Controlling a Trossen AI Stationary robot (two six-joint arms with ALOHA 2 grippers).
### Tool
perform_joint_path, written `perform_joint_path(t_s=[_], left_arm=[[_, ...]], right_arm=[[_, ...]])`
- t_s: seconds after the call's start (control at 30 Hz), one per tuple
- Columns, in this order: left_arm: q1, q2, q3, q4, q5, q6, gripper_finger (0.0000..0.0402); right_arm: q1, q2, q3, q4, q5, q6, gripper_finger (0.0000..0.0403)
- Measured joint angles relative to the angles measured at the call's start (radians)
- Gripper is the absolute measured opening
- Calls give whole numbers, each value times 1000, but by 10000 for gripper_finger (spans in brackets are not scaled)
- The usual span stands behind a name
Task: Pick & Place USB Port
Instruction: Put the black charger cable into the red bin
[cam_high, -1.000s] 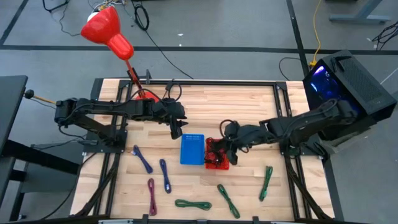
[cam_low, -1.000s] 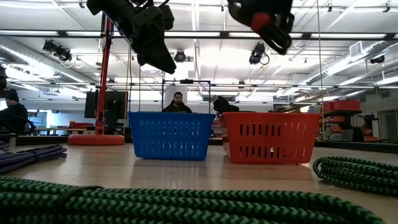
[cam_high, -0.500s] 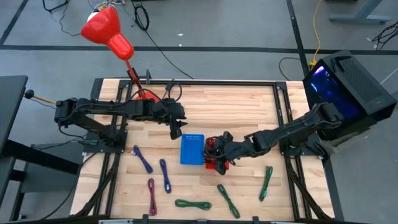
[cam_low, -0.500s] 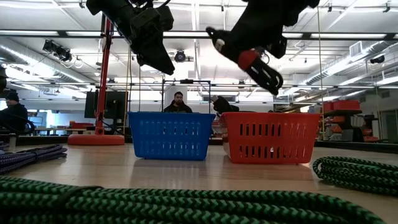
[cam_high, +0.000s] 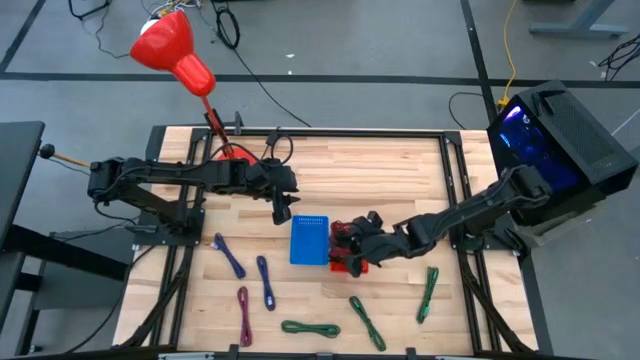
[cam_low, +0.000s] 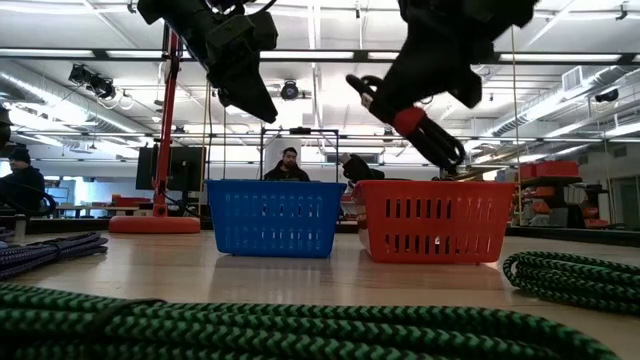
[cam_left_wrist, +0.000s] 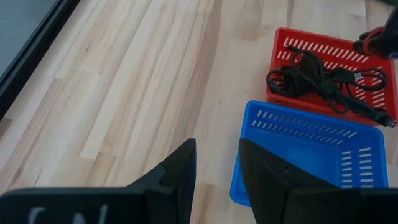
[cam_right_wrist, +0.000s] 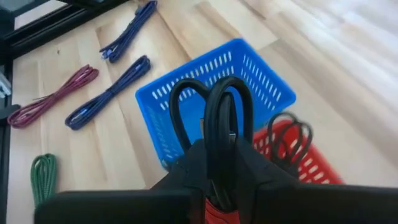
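Observation:
My right gripper (cam_high: 350, 246) hovers above the red basket (cam_high: 356, 264) and is shut on a coiled black cable (cam_right_wrist: 214, 112) tied with a red band (cam_low: 408, 121). Another black cable (cam_left_wrist: 317, 79) lies inside the red basket (cam_left_wrist: 292, 43). The blue basket (cam_high: 310, 240) stands against the red one's left side, and its inside looks bare in the left wrist view. My left gripper (cam_high: 283, 208) hangs open above the table just past the blue basket's far left corner, touching nothing. My right gripper pinches the black cable's coil (cam_right_wrist: 219, 146) between its two fingers (cam_right_wrist: 186, 165), near the red band. The loops (cam_right_wrist: 186, 99) stick out beyond the fingertips. The fingers slant down toward the table's left. The cable is lifted clear, above the red basket's rim (cam_low: 430, 185).
Loose coiled cables lie on the near half of the table: two blue ones (cam_high: 230, 255) (cam_high: 266, 282), a maroon one (cam_high: 244, 315) and three green ones (cam_high: 310, 327) (cam_high: 367, 322) (cam_high: 428, 292). A red lamp (cam_high: 175, 48) stands near the far left corner. People sit in the room behind.
My right gripper, carrying the black cable, has moved down above the red basket. It has tipped, and the cable slants down and right. The left arm has kept still.

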Motion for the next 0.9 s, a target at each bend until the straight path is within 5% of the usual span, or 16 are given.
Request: perform_joint_path(t_s=[0.6,0.9], left_arm=[[0,0,0,-3,0,-12,126],[0,0,0,-3,0,-19,126]], right_arm=[[3,1,-169,147,69,128,36],[1,1,-216,205,127,156,137]])
